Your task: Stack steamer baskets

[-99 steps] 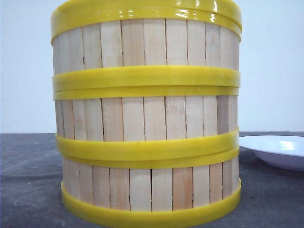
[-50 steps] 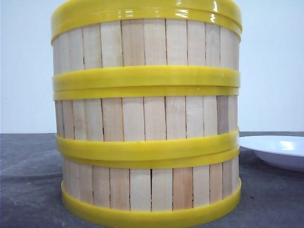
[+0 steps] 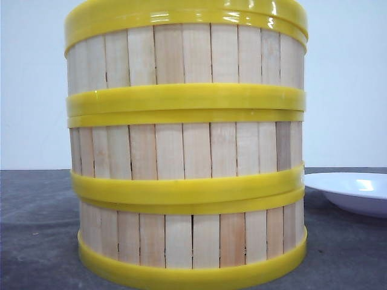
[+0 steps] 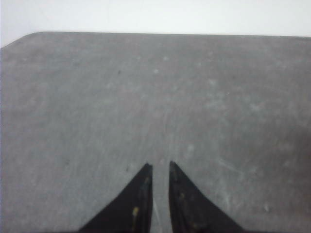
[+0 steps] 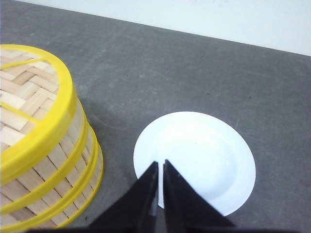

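Three steamer baskets stand stacked in one column close to the front camera: the bottom basket (image 3: pixel 193 240), the middle basket (image 3: pixel 184 151) and the top basket (image 3: pixel 184 55). The right wrist view shows the same stack (image 5: pixel 56 165) with a woven yellow-rimmed lid (image 5: pixel 24 97) on top. My right gripper (image 5: pixel 161 162) is shut and empty, hovering over a white plate's near edge beside the stack. My left gripper (image 4: pixel 161 165) is shut with only a thin gap, holding nothing, over bare grey table (image 4: pixel 146 87). Neither gripper appears in the front view.
A white plate (image 5: pixel 204 155) lies on the grey table just right of the stack, and its rim (image 3: pixel 357 190) shows in the front view. A pale wall runs behind the table's far edge.
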`<state>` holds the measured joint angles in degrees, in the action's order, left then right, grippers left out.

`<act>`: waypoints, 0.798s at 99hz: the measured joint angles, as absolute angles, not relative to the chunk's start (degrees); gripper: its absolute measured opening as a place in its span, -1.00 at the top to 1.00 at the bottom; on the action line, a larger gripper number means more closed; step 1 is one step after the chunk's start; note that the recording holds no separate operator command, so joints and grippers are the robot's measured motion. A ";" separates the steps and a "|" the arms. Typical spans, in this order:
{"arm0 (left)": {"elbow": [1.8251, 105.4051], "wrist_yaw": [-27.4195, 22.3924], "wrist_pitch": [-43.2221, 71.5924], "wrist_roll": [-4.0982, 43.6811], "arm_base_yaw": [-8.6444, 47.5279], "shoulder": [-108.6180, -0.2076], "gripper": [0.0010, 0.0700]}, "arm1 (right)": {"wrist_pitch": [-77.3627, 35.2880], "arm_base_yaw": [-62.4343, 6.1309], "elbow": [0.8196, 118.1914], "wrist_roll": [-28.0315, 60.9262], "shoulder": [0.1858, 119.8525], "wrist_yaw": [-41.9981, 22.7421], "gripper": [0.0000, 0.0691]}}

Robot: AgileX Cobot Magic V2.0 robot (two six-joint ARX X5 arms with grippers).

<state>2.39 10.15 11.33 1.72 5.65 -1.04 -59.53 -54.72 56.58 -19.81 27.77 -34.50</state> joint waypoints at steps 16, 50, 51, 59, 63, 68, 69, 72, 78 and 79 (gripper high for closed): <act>2.28 10.13 11.09 0.89 5.63 -0.32 0.93 | -59.51 -54.72 56.58 -19.81 27.77 -34.52 0.97; 2.28 10.15 10.98 -0.45 5.63 -0.25 0.93 | -59.51 -54.72 56.58 -19.81 27.77 -34.52 0.97; 2.28 10.15 10.98 -0.45 5.63 -0.25 0.93 | -59.51 -54.72 56.58 -19.81 27.77 -34.52 0.97; 2.28 10.15 10.98 -0.45 5.63 -0.25 0.93 | -59.51 -54.72 56.58 -19.81 27.77 -34.52 0.97; 2.28 10.13 10.98 -0.45 5.63 -0.25 0.93 | -59.51 -54.72 56.58 -19.81 27.77 -34.52 0.97; 2.28 10.15 10.98 -0.45 5.63 -0.25 0.93 | -59.51 -54.72 56.58 -19.81 27.77 -34.52 0.97; 2.28 10.13 10.98 -0.45 5.63 -0.25 0.93 | -59.51 -54.72 56.58 -19.81 27.77 -34.52 0.97; 2.28 10.15 10.98 -0.45 5.63 -0.25 0.93 | -59.51 -54.72 56.58 -19.81 27.77 -34.52 0.97; 2.28 10.15 10.98 -0.43 5.63 -0.25 0.93 | -59.51 -54.72 56.58 -19.81 27.77 -34.52 0.97; 2.28 10.15 10.98 -0.45 5.63 -0.25 0.93 | -59.51 -54.72 56.58 -19.81 27.77 -34.52 0.97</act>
